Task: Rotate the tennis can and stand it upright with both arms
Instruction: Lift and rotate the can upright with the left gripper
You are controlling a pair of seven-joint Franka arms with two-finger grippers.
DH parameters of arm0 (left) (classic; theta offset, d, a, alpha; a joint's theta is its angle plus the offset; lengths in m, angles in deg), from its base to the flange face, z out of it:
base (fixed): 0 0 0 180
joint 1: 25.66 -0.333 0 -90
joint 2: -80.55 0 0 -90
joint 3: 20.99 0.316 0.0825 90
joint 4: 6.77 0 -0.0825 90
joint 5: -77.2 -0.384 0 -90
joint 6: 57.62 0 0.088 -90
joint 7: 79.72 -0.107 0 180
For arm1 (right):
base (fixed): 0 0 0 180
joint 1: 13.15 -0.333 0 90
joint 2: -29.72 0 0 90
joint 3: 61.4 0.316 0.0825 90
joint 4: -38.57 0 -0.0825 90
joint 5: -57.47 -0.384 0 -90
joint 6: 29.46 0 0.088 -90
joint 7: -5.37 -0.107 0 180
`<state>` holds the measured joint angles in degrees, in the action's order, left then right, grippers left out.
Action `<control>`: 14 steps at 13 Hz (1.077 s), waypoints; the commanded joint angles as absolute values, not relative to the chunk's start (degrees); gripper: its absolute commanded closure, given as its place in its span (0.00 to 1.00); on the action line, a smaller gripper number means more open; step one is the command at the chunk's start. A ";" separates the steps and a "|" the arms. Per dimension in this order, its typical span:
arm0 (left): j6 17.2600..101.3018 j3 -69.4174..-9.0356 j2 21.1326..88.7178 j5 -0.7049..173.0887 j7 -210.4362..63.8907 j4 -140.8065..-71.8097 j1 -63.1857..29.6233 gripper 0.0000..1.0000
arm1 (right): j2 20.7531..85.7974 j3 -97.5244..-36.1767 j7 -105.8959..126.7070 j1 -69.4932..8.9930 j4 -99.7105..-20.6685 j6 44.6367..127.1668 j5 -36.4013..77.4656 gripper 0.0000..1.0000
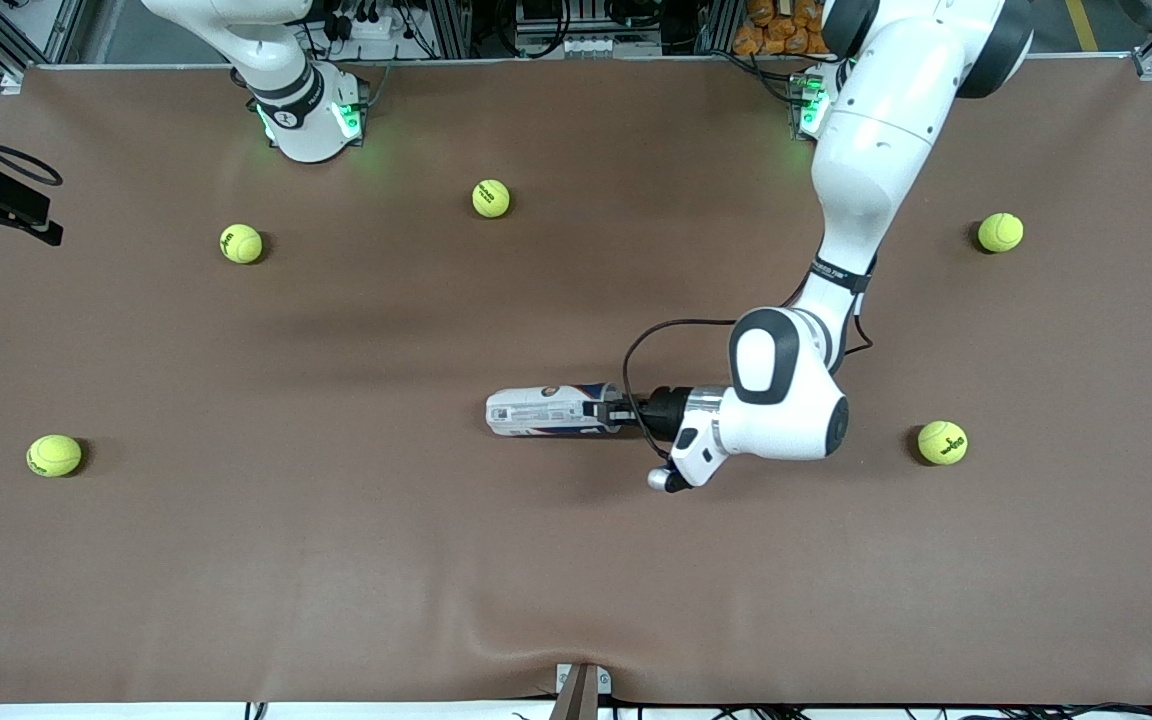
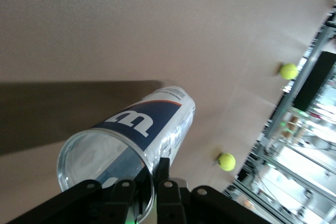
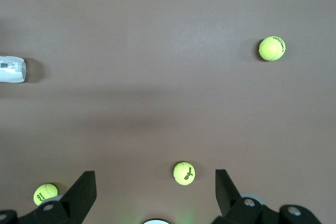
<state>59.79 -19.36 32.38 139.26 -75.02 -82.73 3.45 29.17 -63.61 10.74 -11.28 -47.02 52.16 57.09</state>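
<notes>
The tennis can (image 1: 546, 411) lies on its side in the middle of the table, its open mouth pointing toward the left arm's end. Its clear wall and navy label with a white "W" fill the left wrist view (image 2: 152, 124). My left gripper (image 1: 614, 410) is shut on the rim of that mouth, one finger inside the can and one outside (image 2: 155, 169). The right arm (image 1: 286, 90) waits by its base. Its gripper (image 3: 155, 174) hangs open high over the table with nothing between its fingers. The can's closed end (image 3: 11, 68) shows at the edge of the right wrist view.
Several yellow-green tennis balls lie scattered on the brown table: one (image 1: 491, 198) and another (image 1: 241, 243) near the right arm's base, one (image 1: 54, 455) at that end's edge, and two (image 1: 1000, 232) (image 1: 942, 442) toward the left arm's end.
</notes>
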 commanded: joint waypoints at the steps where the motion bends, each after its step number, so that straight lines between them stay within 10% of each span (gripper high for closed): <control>1: 60.33 -17.47 35.36 131.90 -67.71 -83.41 6.50 1.00 | 29.55 -63.51 9.94 -11.39 -46.25 52.20 57.29 0.00; 10: 59.37 -17.56 42.48 105.71 -34.41 -79.81 15.46 1.00 | 29.98 -63.51 10.03 -11.48 -46.25 52.37 57.29 0.00; 14: 46.47 -17.82 47.57 91.28 -28.49 -79.98 17.41 1.00 | 30.25 -63.51 10.03 -12.01 -46.16 53.16 57.29 0.00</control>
